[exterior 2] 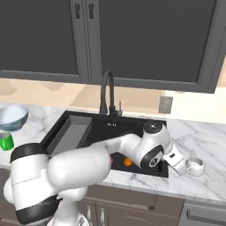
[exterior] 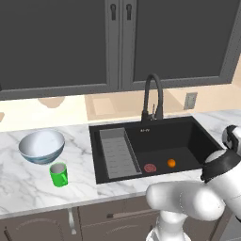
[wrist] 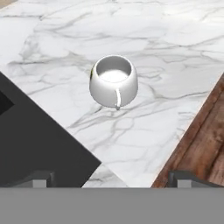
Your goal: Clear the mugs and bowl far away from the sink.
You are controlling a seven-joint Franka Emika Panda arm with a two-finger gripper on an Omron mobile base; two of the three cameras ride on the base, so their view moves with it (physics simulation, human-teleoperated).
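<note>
The squat white mug (exterior 2: pixel 194 166) stands upright on the marble counter right of the sink (exterior 2: pixel 101 128). My gripper (exterior 2: pixel 181 164) hovers just left of it, open and holding nothing. In the hand view the white mug (wrist: pixel 113 81) sits ahead of the spread gripper (wrist: pixel 111 178), its handle turned toward me. Left of the sink (exterior: pixel 179 136) stands the pale blue-grey bowl (exterior: pixel 41 146), with the green mug (exterior: pixel 59 174) just in front of it. From the right base view the bowl (exterior 2: pixel 12 117) and green mug (exterior 2: pixel 6 141) lie at the far left edge.
A dark gooseneck faucet (exterior: pixel 152 94) rises behind the basin. Inside lie a ribbed grey tray (exterior: pixel 117 153), a small orange ball (exterior: pixel 171 163) and a red drain (exterior: pixel 150 167). The counter's front edge and wooden floor (wrist: pixel 201 144) lie right of the mug. Dark cabinets hang overhead.
</note>
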